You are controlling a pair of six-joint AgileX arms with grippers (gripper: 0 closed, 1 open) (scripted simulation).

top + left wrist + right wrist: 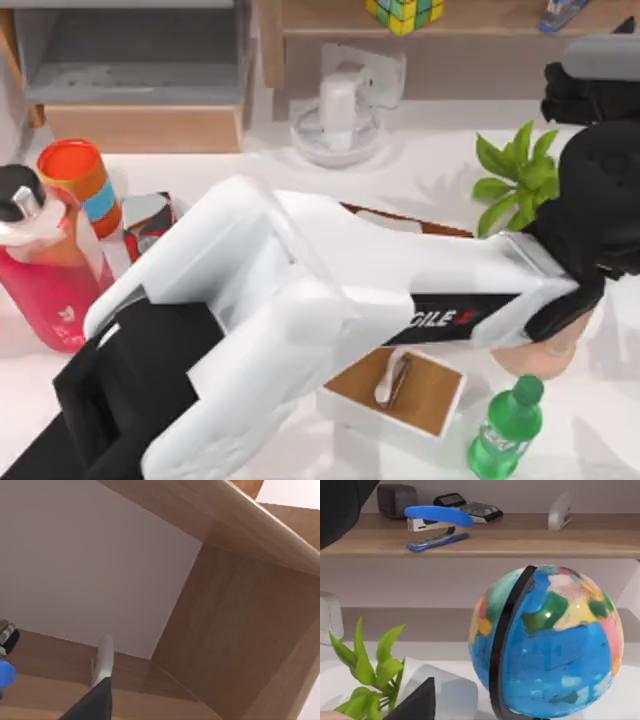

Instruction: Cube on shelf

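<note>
Shelf [470,18]: plank along far edge, right of centre.
Left arm [300,300]: white, stretches across table toward far right.
Cube [404,12]: resting on shelf, apart from grippers.
Jaws: cannot tell, either gripper.

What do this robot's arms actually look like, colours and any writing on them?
The left arm has chunky, rounded white shells joined by black segments, with a black band bearing part of a white and red logo. Its finger looks black.
</note>
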